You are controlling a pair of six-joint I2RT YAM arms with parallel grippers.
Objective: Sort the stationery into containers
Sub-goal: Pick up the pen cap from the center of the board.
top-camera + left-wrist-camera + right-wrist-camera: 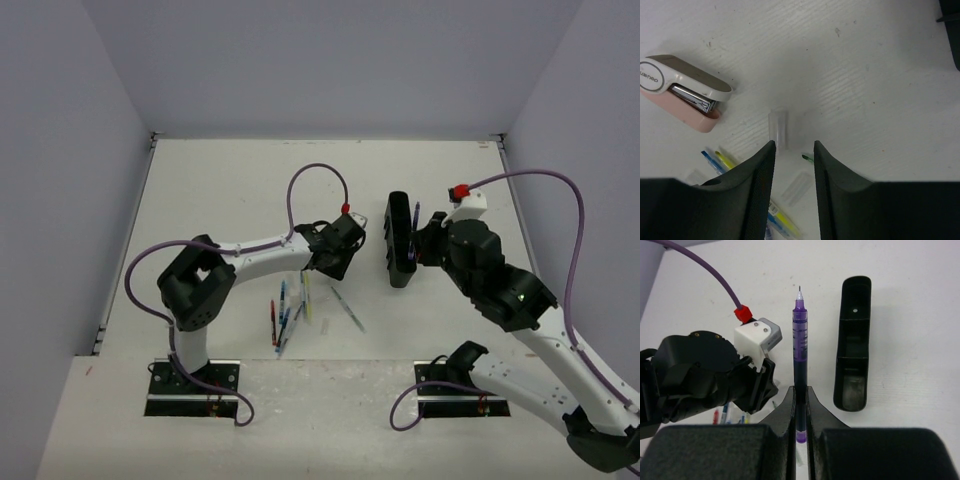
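Your right gripper (800, 392) is clamped on a purple pen (800, 350), tip pointing up-frame, just left of the black tray (855, 305). Your left gripper (794, 146) has its fingers apart with nothing between them. A clear cap (777, 129) lies just beyond the tips. Loose pens (722, 161) at lower left are partly hidden behind one finger. A stapler (682, 92) sits upper left.

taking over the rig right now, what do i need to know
Left gripper: open, empty, over a clear cap near the stapler.
Right gripper: shut on a purple pen, beside the black tray.
Done: no pen visible in the tray.
Left to do: drop the purple pen in, then sort the loose pens lying by the left arm.
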